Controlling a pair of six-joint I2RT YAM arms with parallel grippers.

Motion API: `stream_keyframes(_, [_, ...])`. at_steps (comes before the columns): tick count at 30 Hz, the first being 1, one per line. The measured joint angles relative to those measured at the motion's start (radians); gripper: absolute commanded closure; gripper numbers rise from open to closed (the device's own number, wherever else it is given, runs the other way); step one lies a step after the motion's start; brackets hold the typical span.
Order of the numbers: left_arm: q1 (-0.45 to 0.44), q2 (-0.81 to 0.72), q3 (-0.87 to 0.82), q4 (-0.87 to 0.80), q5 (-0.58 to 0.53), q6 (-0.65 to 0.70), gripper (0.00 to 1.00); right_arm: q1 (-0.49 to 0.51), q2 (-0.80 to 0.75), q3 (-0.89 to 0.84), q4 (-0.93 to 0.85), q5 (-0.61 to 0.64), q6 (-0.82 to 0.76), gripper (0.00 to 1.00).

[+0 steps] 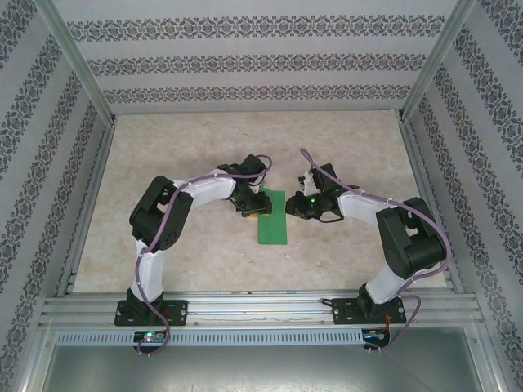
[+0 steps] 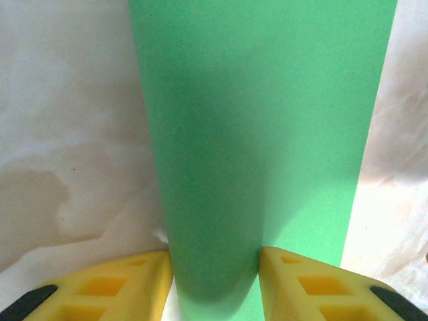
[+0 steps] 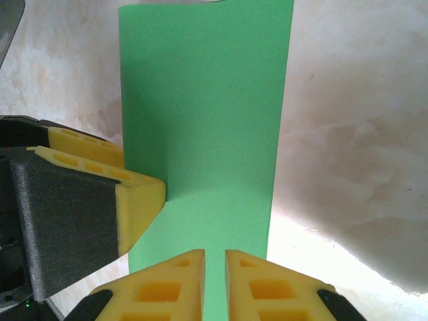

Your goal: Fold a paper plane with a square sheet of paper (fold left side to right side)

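Lying flat near the middle of the surface (image 1: 204, 147), the green sheet of paper (image 1: 272, 219) shows from above as an upright rectangle, taller than it is wide, between the two arms. The left gripper (image 1: 252, 206) sits at the sheet's left edge, about halfway along it. The right gripper (image 1: 301, 204) sits just off the right edge, about level with the left one.

In the left wrist view, the left gripper (image 2: 215, 257) has its jaws partly open. One yellow finger (image 2: 127, 281) stands just left of the paper's edge, the other over the paper. A shaded band of green fills the gap between them and runs away from the camera. I cannot tell whether the jaws squeeze the paper or merely rest around it.

In the right wrist view, the right gripper (image 3: 214, 257) has its jaws narrow, almost closed, with a thin slit between the yellow tips and green showing through it. The tips show over the sheet, midway across it; whether they press on it is unclear. A finger of the left gripper touches the paper's left edge there.
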Motion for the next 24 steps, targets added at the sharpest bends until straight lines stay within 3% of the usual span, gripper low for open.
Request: stream_keyframes(24, [0.002, 0.003, 0.000, 0.000, 0.007, -0.002, 0.57, 0.000, 0.001, 0.003, -0.032, -0.005, -0.014, 0.86])
